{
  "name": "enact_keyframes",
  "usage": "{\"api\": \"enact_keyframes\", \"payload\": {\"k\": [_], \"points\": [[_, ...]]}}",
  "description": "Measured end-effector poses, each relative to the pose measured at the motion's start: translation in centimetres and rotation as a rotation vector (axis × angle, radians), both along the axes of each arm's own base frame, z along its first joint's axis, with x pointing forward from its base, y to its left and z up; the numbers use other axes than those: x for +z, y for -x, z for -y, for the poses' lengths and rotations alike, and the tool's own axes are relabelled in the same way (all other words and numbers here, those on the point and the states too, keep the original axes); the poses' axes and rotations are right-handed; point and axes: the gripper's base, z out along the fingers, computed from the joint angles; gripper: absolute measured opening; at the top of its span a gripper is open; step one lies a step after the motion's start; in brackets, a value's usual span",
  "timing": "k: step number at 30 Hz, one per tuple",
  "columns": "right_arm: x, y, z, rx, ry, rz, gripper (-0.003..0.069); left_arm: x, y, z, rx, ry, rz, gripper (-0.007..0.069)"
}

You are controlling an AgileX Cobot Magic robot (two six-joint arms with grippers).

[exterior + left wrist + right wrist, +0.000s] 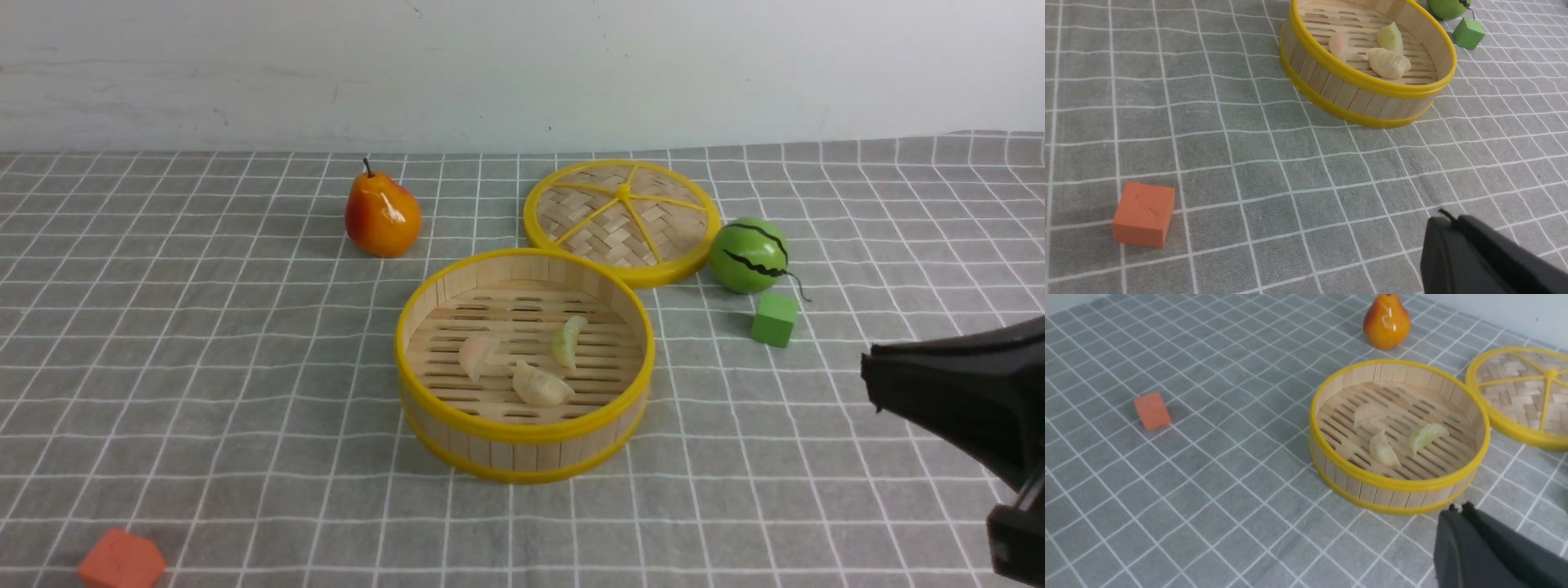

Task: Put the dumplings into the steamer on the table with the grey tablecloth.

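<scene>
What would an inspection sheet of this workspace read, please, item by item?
Surface: grey tablecloth, white grid, slightly wrinkled.
Job's things: green dumpling, pink dumpling and cream dumpling all lie inside the steamer.
Clutter: lid lies flat behind the steamer; pear, toy watermelon, green cube and orange block on the cloth.
Grippers: left gripper and right gripper both shut, empty, clear of the steamer.
Cables: nothing seen.
Surroundings: plain white wall behind.

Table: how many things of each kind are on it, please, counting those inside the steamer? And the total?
Dumplings: 3
Steamer: 1
Lid: 1
Pear: 1
Toy watermelon: 1
Blocks: 2
Total: 9
</scene>
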Motion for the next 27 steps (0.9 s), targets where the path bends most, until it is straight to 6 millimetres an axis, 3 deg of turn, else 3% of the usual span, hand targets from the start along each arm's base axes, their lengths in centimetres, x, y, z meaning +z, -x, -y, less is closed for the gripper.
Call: {"api": "enact_keyframes", "payload": {"k": [11, 17, 22, 23, 26, 27], "points": [[-0.4, -0.2, 0.0, -0.014, -0.009, 0.022, -0.0022, 0.0, 0.0, 0.0, 0.000, 0.000, 0.000, 0.0013], [-4.9, 0.8, 2.4, -0.139, -0.099, 0.166, -0.0022, 0.0, 0.0, 0.0, 0.000, 0.000, 0.000, 0.0019], [-9.8, 3.6, 6.9, -0.414, -0.183, 0.305, -0.0022, 0.0, 0.0, 0.0, 0.000, 0.000, 0.000, 0.0019], [-9.9, 3.7, 7.0, -0.424, -0.183, 0.307, -0.0022, 0.0, 0.0, 0.0, 0.000, 0.000, 0.000, 0.0019], [-13.1, 5.2, 8.7, -0.605, -0.216, 0.332, -0.0022, 0.0, 0.0, 0.0, 0.000, 0.000, 0.000, 0.0021], [-13.1, 5.2, 8.7, -0.606, -0.218, 0.330, -0.0022, 0.0, 0.0, 0.0, 0.000, 0.000, 0.000, 0.0021]]}}
